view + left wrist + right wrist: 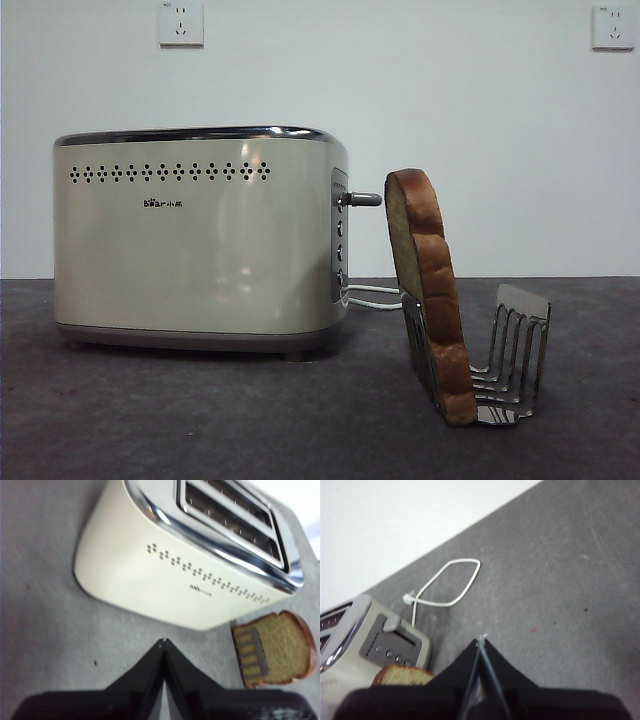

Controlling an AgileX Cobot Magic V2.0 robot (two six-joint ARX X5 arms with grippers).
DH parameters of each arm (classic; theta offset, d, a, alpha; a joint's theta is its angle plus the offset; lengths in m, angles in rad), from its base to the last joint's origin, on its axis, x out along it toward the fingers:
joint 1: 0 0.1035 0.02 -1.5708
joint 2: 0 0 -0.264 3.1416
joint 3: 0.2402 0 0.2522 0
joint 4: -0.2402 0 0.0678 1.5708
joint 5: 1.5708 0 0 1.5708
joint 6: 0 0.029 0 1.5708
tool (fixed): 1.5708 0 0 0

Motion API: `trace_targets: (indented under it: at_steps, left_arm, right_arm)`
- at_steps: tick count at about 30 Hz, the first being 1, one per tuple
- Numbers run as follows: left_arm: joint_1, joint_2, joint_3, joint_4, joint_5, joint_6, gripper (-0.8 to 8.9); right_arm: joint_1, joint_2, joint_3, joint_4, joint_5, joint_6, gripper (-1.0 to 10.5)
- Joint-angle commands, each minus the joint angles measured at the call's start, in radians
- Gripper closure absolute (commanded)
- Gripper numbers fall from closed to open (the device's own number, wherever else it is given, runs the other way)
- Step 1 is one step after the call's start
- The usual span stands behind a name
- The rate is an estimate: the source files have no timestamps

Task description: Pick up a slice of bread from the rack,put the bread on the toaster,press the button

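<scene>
Brown-crusted, tan-crumbed slice of bread [430, 290] leaning in the small silver wire rack [512, 362], right of the cream boxy toaster [200, 235], awaiting pickup; left gripper [164, 642] and right gripper [482, 640] fingers both hovering closed, empty.

one toaster [200, 240]; one slice of bread [430, 290]; one rack [510, 355]; two wall sockets [181, 22].

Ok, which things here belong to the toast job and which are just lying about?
For the job:
- thick brown-crusted slice of bread, leaning in the rack
- small silver wire rack
- big cream boxy toaster
- silver-grey lever button on its end panel

Just lying about:
- white power cord looped on the grey table
- two white wall sockets
</scene>
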Motion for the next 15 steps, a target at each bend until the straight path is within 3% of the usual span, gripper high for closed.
trace_targets:
  at_steps: [1,8,15]
  left_arm:
    - [-0.022,0.044,0.055,-0.056,0.006,-0.005,8.19]
    - [-0.111,0.153,0.213,-0.181,-0.045,-0.005,8.19]
    - [-0.298,0.276,0.404,-0.299,-0.211,-0.019,8.19]
  right_arm:
    - [0.000,0.060,0.051,-0.029,-0.016,-0.076,9.5]
    - [0.000,0.239,0.163,-0.114,-0.026,-0.190,9.5]
    - [0.000,0.409,0.246,-0.131,-0.103,-0.224,9.5]
